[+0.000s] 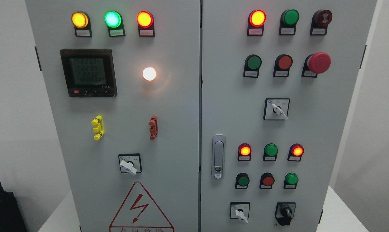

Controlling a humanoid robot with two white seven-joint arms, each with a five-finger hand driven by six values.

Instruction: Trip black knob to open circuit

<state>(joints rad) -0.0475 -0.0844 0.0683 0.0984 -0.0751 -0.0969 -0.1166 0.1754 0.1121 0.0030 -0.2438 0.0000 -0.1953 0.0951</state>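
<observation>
A grey cabinet [181, 129] with two doors fills the view, and no robot hand shows anywhere, so whether the hands are spread or curled cannot be told. The black knob [285, 212] sits at the lower right corner of the right door, its handle pointing roughly straight down, just right of a white switch [241, 214].

The right door also carries a lit red lamp [257, 18] at the top, a big red mushroom button [319, 62] below it, another white-handled switch [279, 110] in the middle, and a silver door latch [218, 156] near its left edge.

The left door holds a digital meter [88, 72], a glowing white light [149, 73], a yellow clip [98, 127], a red clip [153, 127] and a warning triangle [141, 207] at the bottom.

The cabinet stands on a white table [339, 212], with white walls behind and a black box [4, 211] at the lower left.
</observation>
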